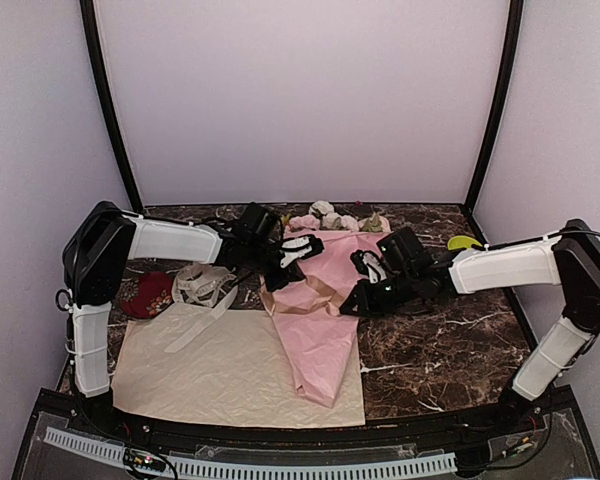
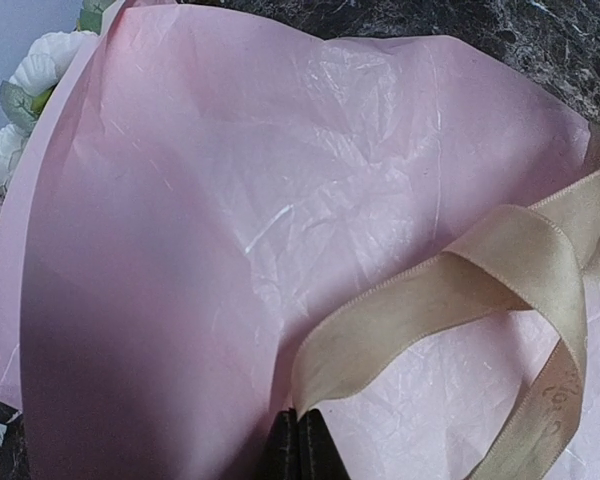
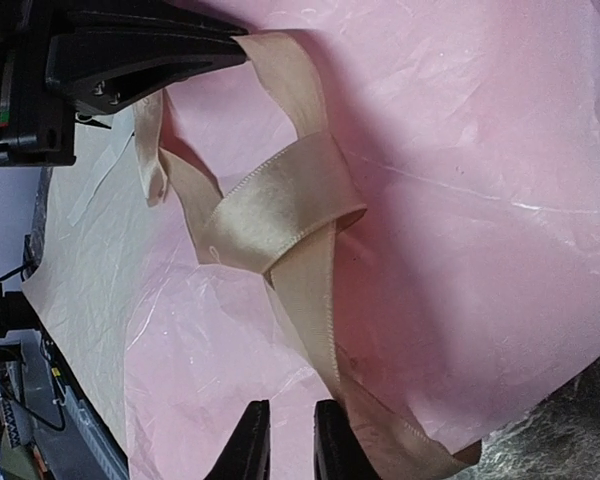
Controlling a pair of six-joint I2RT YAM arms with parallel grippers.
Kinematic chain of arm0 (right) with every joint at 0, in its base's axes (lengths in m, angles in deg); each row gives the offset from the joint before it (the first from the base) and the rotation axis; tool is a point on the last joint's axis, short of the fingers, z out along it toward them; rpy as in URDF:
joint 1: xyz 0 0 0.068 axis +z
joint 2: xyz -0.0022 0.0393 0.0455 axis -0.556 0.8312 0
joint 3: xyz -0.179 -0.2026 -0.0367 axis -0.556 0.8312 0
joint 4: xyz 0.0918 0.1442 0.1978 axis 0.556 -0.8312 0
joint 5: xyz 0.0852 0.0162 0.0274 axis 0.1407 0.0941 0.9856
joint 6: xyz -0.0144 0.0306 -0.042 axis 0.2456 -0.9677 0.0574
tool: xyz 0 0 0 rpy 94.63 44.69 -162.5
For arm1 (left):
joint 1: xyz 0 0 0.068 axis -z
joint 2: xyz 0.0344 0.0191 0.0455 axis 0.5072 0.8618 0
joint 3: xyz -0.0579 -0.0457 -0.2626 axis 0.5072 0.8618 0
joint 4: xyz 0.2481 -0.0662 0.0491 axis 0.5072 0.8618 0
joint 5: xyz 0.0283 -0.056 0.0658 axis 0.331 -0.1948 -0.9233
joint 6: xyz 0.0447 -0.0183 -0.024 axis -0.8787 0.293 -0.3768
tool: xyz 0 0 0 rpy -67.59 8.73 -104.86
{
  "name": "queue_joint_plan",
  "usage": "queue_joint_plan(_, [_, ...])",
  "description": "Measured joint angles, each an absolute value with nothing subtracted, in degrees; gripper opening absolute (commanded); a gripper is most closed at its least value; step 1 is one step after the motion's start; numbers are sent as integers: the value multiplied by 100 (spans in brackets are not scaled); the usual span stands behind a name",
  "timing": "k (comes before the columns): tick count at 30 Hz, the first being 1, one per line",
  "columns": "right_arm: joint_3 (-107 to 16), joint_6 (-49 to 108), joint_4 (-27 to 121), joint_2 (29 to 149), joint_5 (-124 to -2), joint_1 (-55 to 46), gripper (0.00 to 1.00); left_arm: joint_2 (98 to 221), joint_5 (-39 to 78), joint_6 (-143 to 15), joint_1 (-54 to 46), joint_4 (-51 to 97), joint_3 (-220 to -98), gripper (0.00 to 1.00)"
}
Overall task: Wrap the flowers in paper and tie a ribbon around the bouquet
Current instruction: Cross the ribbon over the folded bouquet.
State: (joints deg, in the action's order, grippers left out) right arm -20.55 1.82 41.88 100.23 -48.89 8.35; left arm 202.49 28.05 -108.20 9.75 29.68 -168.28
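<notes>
Bouquet [image 1: 318, 335] lay lengthwise on the table [image 1: 430, 345], tip at bottom centre, roses [image 1: 326, 217] pointing up-frame. Ribbon [image 3: 280, 215] crossed its middle. Left claw [image 2: 302, 452] pinched one ribbon end, right claw [image 3: 292, 442] was barely parted, gripping nothing.

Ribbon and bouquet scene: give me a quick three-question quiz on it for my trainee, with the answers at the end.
1. True or false: the left gripper is shut on the ribbon.
2. Which way do the flowers point? A: away from the robot. B: toward the robot. C: straight up.
3. Fill in: the narrow end of the bouquet rests on the ____ sheet.
Key: 1 true; 2 A; 3 cream sheet.
</notes>
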Motion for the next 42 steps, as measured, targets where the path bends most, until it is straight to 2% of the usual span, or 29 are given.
queue_joint_plan(4, [-2190,241,4114,10165,-5184,835,17,20249,2807,-10820,975,2968,-16828,0])
queue_joint_plan(21, [-2922,610,4030,10932,-5311,841,34,20271,2811,-10820,975,2994,-16828,0])
queue_joint_plan(29, [-3139,724,4030,11190,-5357,1005,35,20273,2824,-10818,975,2998,-16828,0])
queue_joint_plan(35, [-3239,757,4009,11400,-5587,1053,42,20288,2829,-10803,975,3003,-16828,0])
queue_joint_plan(38, [-3290,792,3976,11452,-5729,1069,34,20306,2831,-10805,975,3005,-16828,0])
queue_joint_plan(42, [-3443,921,3921,11544,-5869,1130,14,20326,2835,-10803,975,3016,-16828,0])
